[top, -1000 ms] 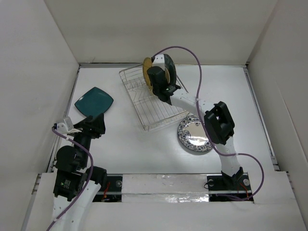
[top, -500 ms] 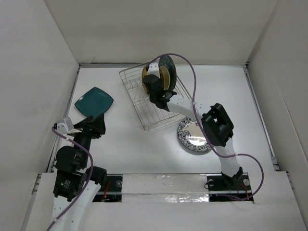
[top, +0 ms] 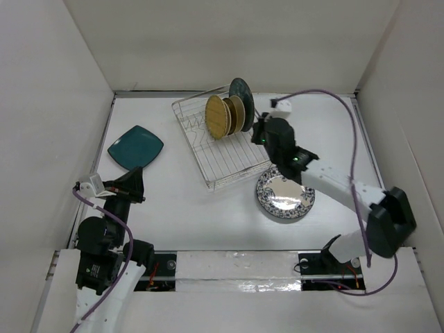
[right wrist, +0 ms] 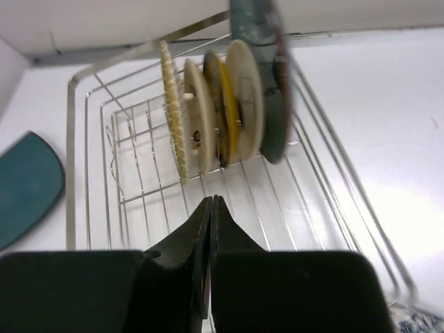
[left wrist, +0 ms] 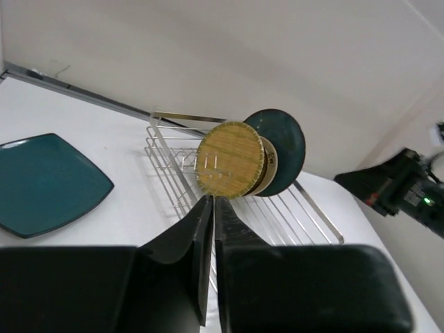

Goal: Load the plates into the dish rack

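Note:
The dish rack [top: 232,163] is a silver wire basket at the back of the table. Several plates stand on edge in it: a gold-brown round one [top: 217,116], cream rounds behind it, and a dark teal round one [top: 241,92] at the back. A teal rounded-square plate [top: 135,146] lies flat at the left, and a blue-and-white patterned plate [top: 284,195] lies right of the rack. My left gripper [top: 137,173] is shut and empty just below the teal square plate [left wrist: 41,184]. My right gripper [top: 257,133] is shut and empty beside the rack's right rim, facing the standing plates [right wrist: 225,104].
White walls enclose the table on three sides. The right arm's purple cable [top: 347,118] loops above the back right of the table. In the right wrist view the rack's wire rim [right wrist: 73,139] runs to the left and right of the fingers.
My right gripper has drawn back to the right, away from the plates in the rack. My left gripper has shut and stayed by the teal square plate.

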`<control>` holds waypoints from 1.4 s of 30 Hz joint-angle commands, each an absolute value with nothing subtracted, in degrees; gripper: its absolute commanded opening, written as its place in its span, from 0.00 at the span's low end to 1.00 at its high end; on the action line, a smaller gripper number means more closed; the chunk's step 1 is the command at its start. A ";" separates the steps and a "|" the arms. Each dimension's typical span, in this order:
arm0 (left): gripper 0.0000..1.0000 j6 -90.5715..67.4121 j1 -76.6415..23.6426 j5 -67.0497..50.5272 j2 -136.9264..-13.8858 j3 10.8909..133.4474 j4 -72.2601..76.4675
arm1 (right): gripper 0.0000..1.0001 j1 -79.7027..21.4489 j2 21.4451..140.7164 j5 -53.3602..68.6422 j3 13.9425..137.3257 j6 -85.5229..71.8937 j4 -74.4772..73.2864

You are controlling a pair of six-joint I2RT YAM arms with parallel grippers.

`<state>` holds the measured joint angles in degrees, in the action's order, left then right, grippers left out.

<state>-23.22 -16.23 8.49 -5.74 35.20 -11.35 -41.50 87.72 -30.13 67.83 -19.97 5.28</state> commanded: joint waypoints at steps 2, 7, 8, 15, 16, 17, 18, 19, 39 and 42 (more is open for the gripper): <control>0.00 -22.59 -16.08 5.98 -4.48 35.07 -8.44 | 0.00 -33.68 73.35 -25.50 51.10 -33.20 8.27; 0.00 -22.41 -16.61 4.66 -4.31 35.16 -8.44 | 0.20 -21.91 62.68 -20.14 35.70 -42.36 -2.17; 0.02 -22.33 -16.61 4.66 -4.22 35.07 -8.44 | 0.34 -20.93 61.80 -19.17 32.99 -42.97 -3.59; 0.16 -22.41 -18.28 4.57 -2.20 35.07 -8.35 | 0.58 -15.38 60.56 -16.69 29.18 -48.78 -13.70; 0.16 -22.33 -18.28 4.66 -1.85 35.07 -8.44 | 0.58 -14.60 60.03 -17.66 29.35 -48.52 -15.80; 0.17 -22.24 -18.28 4.66 -1.32 35.16 -8.52 | 0.58 -14.59 58.72 -18.97 29.53 -48.52 -17.30; 0.17 -22.24 -18.28 4.66 -0.97 35.16 -8.44 | 0.58 -12.59 57.84 -20.29 29.97 -47.99 -18.62; 0.17 -22.24 -18.28 4.66 -0.71 35.24 -8.44 | 0.58 -11.87 56.87 -20.74 30.06 -47.12 -20.46; 0.18 -22.32 -18.81 5.89 4.22 35.51 -8.79 | 0.55 -0.28 71.28 -12.64 34.72 -37.70 -18.98; 0.18 -22.41 -18.81 6.41 5.09 35.51 -9.14 | 0.55 3.15 70.58 -16.25 34.89 -37.36 -18.20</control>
